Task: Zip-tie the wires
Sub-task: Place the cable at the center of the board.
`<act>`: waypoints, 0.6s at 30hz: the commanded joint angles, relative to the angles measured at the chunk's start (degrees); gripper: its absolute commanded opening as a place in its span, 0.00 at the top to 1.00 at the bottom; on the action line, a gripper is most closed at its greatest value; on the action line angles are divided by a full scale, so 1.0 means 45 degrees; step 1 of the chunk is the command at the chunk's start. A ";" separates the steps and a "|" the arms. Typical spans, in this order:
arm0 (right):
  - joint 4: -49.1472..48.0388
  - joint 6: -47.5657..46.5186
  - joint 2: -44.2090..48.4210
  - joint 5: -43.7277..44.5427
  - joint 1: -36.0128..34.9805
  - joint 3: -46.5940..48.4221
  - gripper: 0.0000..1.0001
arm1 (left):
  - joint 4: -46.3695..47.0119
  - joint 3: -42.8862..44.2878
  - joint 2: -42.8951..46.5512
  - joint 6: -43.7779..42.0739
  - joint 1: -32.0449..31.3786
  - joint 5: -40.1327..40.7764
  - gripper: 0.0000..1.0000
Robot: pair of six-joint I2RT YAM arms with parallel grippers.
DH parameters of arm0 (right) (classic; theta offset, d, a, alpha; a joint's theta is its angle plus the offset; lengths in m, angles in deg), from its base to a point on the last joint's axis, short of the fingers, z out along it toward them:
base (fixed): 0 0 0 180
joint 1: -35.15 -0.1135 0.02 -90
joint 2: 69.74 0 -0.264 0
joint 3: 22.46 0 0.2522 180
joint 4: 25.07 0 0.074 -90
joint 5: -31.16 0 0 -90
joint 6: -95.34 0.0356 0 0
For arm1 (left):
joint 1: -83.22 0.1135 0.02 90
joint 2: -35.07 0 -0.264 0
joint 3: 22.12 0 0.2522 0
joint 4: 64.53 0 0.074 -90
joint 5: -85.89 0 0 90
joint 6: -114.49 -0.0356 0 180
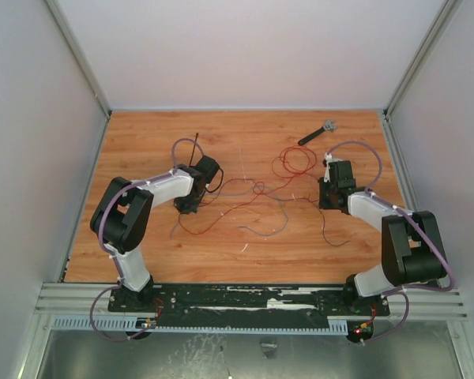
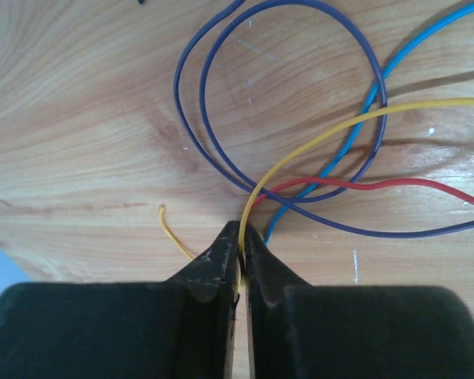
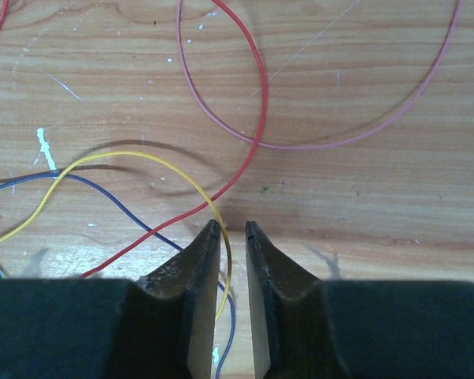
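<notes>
Top view: the wires (image 1: 253, 193) in a loose tangle across the middle of the table (image 1: 142, 134), between the two arms, not yet bundled. Left gripper (image 2: 241, 237) low over the wood at the left end of the tangle, jaws nearly together and pinching a single yellow strand (image 2: 316, 130) at the very tips; red, light blue and dark blue strands just beyond, outside the pinch. Right gripper (image 3: 232, 229) at the right end, jaws apart by a narrow slot, the yellow strand running into that slot close along one finger but unclamped. The zip tie (image 1: 195, 148) just beyond the left wrist, pointing toward the far edge, apart from the tangle; cannot tell whether flat on the wood or propped. Short black tool (image 1: 316, 134) near the far edge, right of centre, just beyond the right gripper. Likely hazards, judged from this layout:
- slipping of the thin strand out of the tip pinch under any sideways pull;
- gathering of one strand only, with the rest left on the wood;
- closing of the right jaws beside rather than on the strand, given its off-centre line;
- snagging of loose loops on a finger during any lift;
- knocking of the zip tie out of reach by the left wrist, so close beside it.
</notes>
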 commanded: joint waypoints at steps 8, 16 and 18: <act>0.0757 -0.0233 0.1325 -0.0034 0.0045 0.0951 0.70 | 0.0378 0.0378 0.0247 0.0036 0.0011 -0.0485 0.71; 0.1335 -0.0332 0.2149 -0.0370 0.0045 0.1458 0.61 | 0.0065 0.0593 0.0741 -0.0099 0.0002 -0.0416 0.50; 0.1335 -0.0285 0.2450 -0.0447 0.0072 0.1541 0.61 | 0.0074 0.0546 0.0914 -0.0130 0.0013 -0.0567 0.45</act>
